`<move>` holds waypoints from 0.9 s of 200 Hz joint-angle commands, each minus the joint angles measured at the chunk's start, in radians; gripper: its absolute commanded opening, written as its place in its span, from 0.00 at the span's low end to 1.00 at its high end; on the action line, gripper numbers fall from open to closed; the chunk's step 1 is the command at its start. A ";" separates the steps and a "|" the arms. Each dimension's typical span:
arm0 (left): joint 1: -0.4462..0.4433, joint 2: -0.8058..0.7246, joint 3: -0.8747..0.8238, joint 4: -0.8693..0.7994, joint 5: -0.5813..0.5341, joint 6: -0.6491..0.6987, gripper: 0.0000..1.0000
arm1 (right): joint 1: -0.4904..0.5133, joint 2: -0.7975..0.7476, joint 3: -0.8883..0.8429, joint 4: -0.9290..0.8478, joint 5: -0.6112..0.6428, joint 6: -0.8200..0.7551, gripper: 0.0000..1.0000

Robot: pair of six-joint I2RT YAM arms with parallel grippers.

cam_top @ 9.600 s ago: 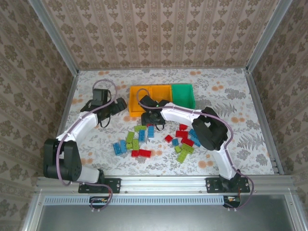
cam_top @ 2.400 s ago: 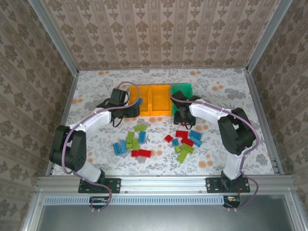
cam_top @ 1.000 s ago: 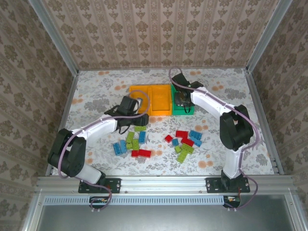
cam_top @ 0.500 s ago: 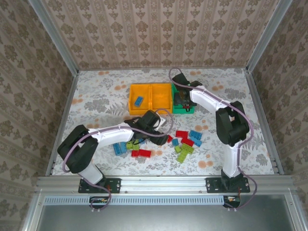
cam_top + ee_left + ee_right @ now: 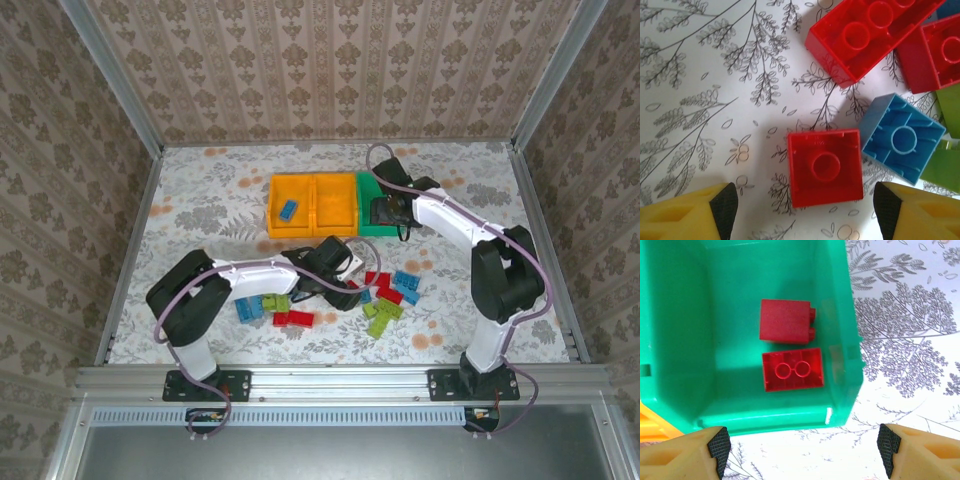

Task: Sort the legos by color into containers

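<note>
We see the left gripper [image 5: 805,202], fingers wide apart, over a small red brick [image 5: 825,167]: bare table [image 5: 715,100] lies free on its left, while a blue brick [image 5: 902,137] crowds its right edge and a lime green brick [image 5: 946,170] sits just beyond. Under the right gripper [image 5: 803,444], fingers likewise apart, a red brick on its side [image 5: 785,320] and a second red brick [image 5: 792,369] fill the middle of the green bin [image 5: 670,340], leaving the left floor free; an orange bin [image 5: 647,425] hugs the bin's outer left corner.

The top camera looks down from high on the near side onto the whole table [image 5: 200,190]. The wrist cameras look down from close: left at middle legos [image 5: 825,167], right into the far green bin [image 5: 840,340].
</note>
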State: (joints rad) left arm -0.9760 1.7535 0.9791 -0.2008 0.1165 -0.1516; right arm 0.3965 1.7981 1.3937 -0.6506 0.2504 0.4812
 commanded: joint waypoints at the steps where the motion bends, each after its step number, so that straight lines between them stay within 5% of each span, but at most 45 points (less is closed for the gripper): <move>1: -0.016 0.044 0.055 -0.019 -0.002 0.039 0.73 | -0.007 -0.068 -0.039 0.009 -0.007 0.003 0.81; 31: -0.018 0.067 0.065 -0.008 0.001 0.045 0.68 | -0.019 -0.119 -0.098 0.010 0.002 0.009 0.82; 87: -0.015 0.073 0.098 -0.027 -0.023 0.042 0.36 | -0.039 -0.200 -0.238 0.027 0.012 0.043 0.84; 148: 0.038 -0.023 0.187 -0.071 -0.066 0.068 0.31 | -0.041 -0.295 -0.355 0.061 0.006 0.077 0.83; 180: 0.108 0.021 0.329 -0.083 0.032 0.100 0.31 | 0.007 -0.336 -0.416 0.093 -0.050 0.073 0.81</move>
State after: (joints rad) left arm -0.9184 1.7790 1.1961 -0.2668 0.0830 -0.0975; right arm 0.3656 1.5032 1.0172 -0.5865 0.2398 0.5365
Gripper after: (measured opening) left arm 0.332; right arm 0.815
